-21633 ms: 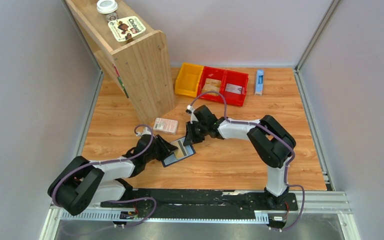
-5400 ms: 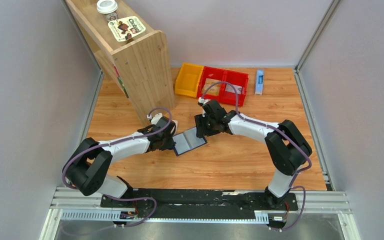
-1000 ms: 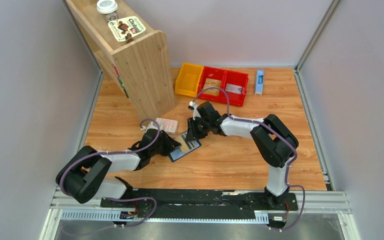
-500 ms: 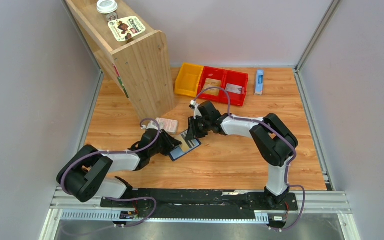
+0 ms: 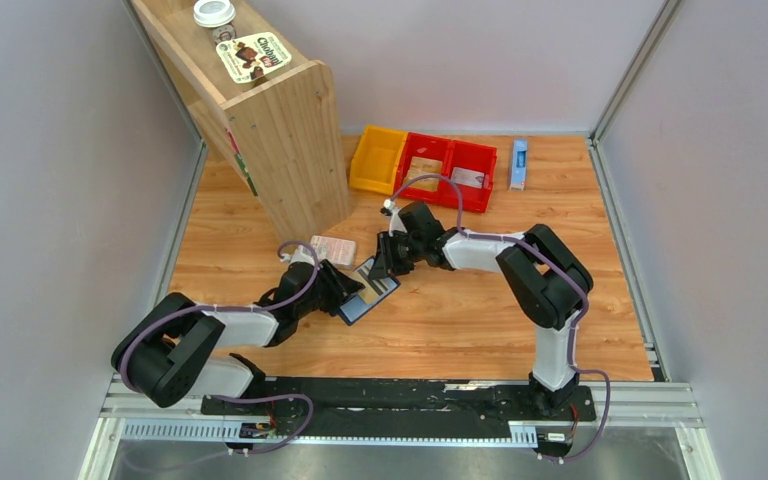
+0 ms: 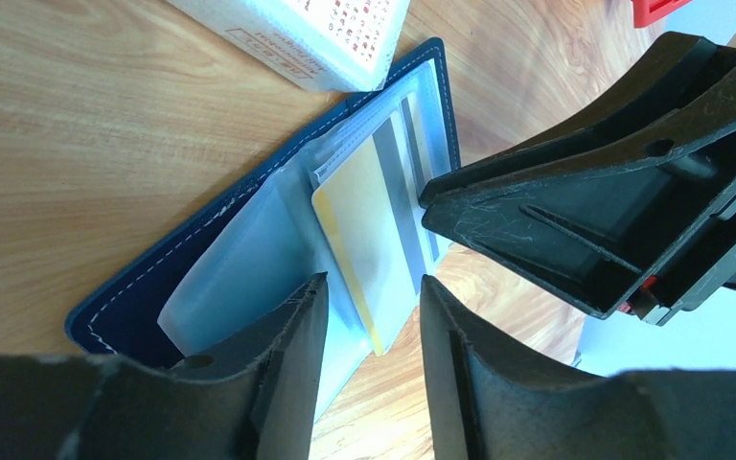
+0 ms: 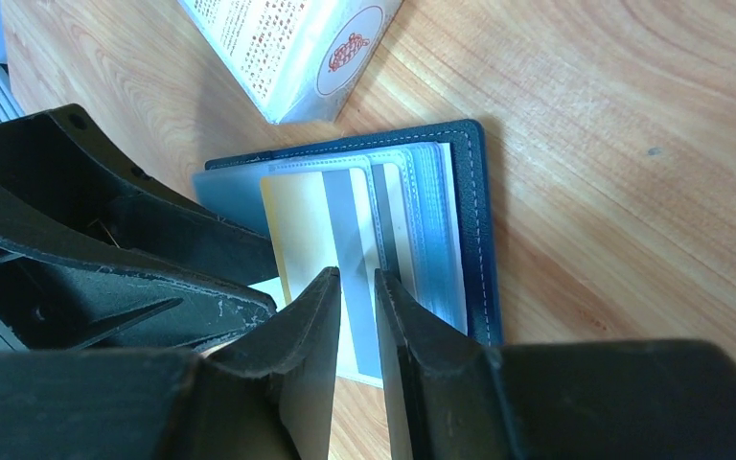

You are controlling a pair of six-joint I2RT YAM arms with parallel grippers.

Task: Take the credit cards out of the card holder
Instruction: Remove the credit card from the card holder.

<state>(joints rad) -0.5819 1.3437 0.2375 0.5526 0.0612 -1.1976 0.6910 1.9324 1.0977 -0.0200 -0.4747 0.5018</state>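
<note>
On the tabletop [image 5: 460, 320] the holder [image 5: 368, 292] is open but no cards [image 7: 383, 206] are out yet; left gripper [image 6: 372, 287] is open, right gripper [image 7: 356, 278] is narrowed over the yellow card [image 7: 292, 220], can't tell if it's gripping.

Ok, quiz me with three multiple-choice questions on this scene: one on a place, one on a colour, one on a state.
1. Where is the pink-and-white packet? A in a red bin; B beside the card holder; C on the shelf.
2. What colour is the card sticking out? A green; B red; C yellow.
3. The card holder is: A folded shut; B lying open; C standing on edge.
Answers: B, it lies by the holder's corner; C, yellow with a grey stripe; B, its inner pockets show.
</note>
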